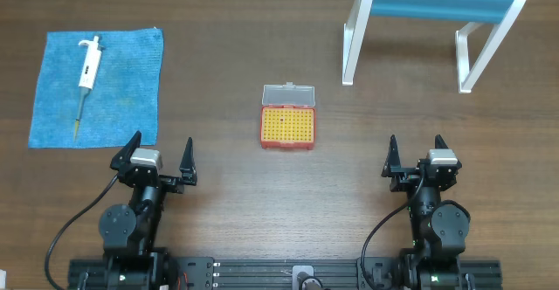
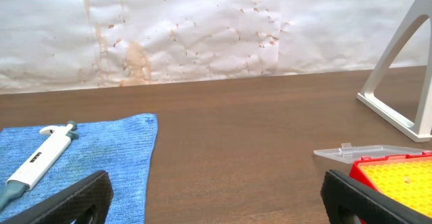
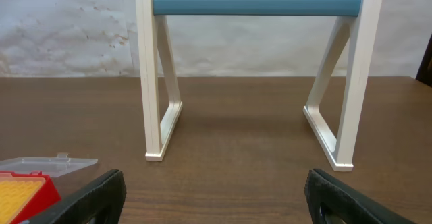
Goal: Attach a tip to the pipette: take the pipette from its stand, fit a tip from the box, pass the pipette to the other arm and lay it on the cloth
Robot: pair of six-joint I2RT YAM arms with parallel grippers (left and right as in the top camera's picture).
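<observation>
A white pipette (image 1: 86, 70) with a tip on its lower end lies on the blue cloth (image 1: 122, 107) at the far left; in the left wrist view the pipette (image 2: 40, 162) rests on the cloth (image 2: 115, 150). The red tip box (image 1: 287, 126) with yellow tips stands open in the middle, lid (image 1: 289, 93) back, and appears again as the tip box (image 2: 398, 180) (image 3: 23, 193). The blue-and-white stand (image 1: 434, 10) (image 3: 256, 69) holds nothing. My left gripper (image 1: 160, 157) is open near the cloth's near corner. My right gripper (image 1: 416, 153) is open, well short of the stand.
The brown table (image 1: 279, 203) is bare between the two grippers and around the box. A pale wall (image 2: 202, 28) runs behind the table's far edge.
</observation>
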